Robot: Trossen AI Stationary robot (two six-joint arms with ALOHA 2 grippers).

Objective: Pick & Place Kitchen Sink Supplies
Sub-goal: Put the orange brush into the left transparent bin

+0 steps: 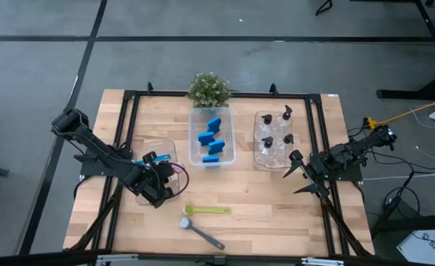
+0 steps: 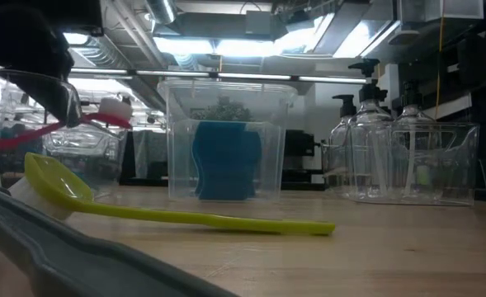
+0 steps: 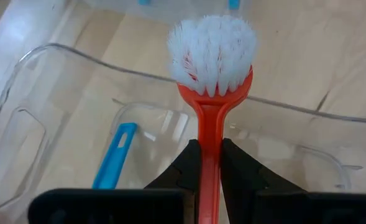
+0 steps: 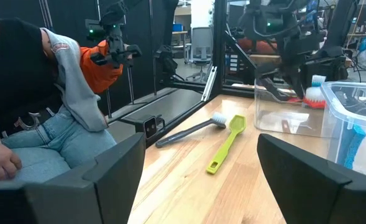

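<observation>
We find the left tool clenched on the red brush, held over the bin at the counter's nine o'clock for sorting beside the blue brush, while the right tool waits released at three o'clock.

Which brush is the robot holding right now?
The red brush. The left gripper pinches its handle over a clear bin. The blue brush lies inside that bin; the yellow-green and grey ones lie on the table.
</observation>
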